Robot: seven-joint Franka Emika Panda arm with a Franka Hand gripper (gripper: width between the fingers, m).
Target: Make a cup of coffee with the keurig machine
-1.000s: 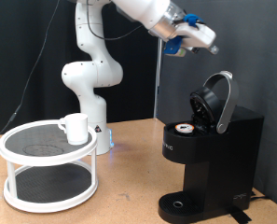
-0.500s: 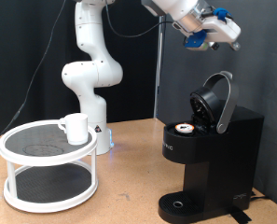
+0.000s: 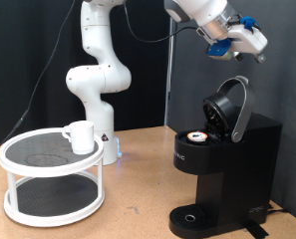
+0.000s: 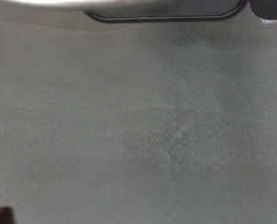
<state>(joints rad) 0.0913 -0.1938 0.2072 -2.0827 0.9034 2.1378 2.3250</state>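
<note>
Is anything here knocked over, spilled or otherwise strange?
Nothing looks spilled or broken. The coffee machine has its lid up with a pod in the holder, but no cup under the spout. The cup stands upright on the white rack. The pincer hangs above the lid, holding nothing visible.
</note>
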